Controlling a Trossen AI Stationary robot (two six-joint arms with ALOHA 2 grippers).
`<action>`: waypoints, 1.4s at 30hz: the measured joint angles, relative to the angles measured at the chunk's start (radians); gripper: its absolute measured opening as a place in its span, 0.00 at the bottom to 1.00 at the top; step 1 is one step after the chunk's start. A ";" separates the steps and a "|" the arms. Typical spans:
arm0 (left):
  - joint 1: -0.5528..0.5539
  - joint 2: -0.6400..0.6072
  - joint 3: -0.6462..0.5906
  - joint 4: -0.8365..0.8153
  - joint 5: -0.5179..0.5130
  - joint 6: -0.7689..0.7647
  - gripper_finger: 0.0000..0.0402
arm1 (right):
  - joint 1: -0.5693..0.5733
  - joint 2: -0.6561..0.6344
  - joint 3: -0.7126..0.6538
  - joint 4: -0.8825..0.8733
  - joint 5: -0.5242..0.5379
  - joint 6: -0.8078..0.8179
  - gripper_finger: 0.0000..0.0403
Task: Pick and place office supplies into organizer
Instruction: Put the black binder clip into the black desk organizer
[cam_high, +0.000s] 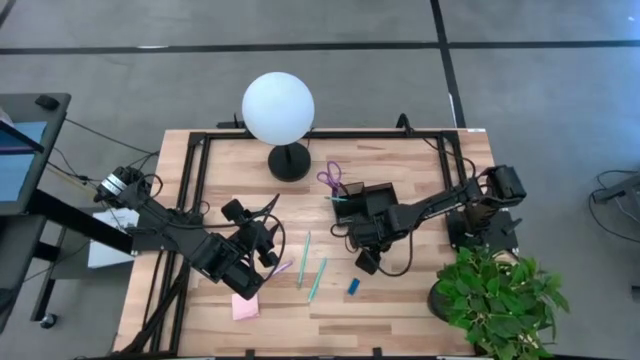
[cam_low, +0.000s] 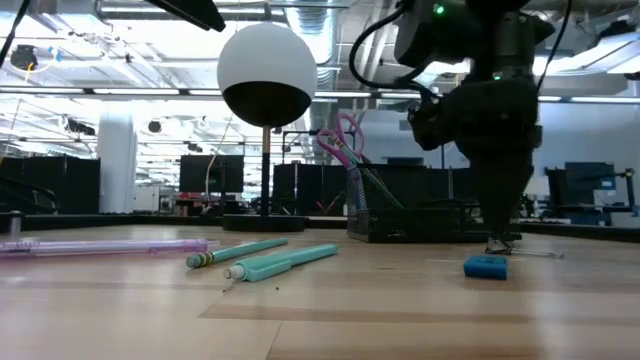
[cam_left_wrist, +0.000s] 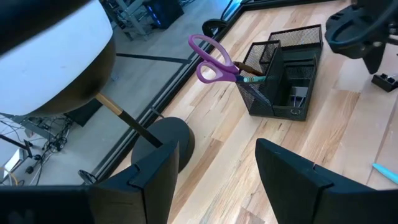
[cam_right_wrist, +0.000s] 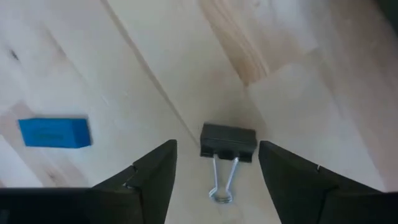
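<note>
- Just in front of the black wire-mesh organizer (cam_high: 372, 203), the right gripper (cam_right_wrist: 217, 163) hangs low over the wooden table (cam_high: 400, 300), fingers spread, nothing held.
- Between those fingers lies a small black binder clip (cam_right_wrist: 228, 142) with silver wire handles, long axis pointing back toward the wrist; the blue rectangular eraser (cam_right_wrist: 54, 132) lies off to one side.
- The high view hides the clip.
- The left gripper (cam_left_wrist: 214, 163), spread and empty, is farther off.

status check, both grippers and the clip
Right gripper open, over the binder clip on the table, blue eraser beside it. Left gripper open, empty, facing the organizer. Nothing in the way.
</note>
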 joint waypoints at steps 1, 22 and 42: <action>0.000 0.000 0.000 0.000 0.000 0.000 0.52 | 0.006 0.000 0.000 -0.004 0.016 0.000 0.56; 0.000 0.000 0.000 0.000 0.002 -0.007 0.52 | 0.040 0.000 0.000 -0.013 0.105 0.001 0.56; 0.000 0.000 0.000 0.000 0.004 -0.008 0.52 | 0.049 0.001 -0.027 0.010 0.133 0.052 0.56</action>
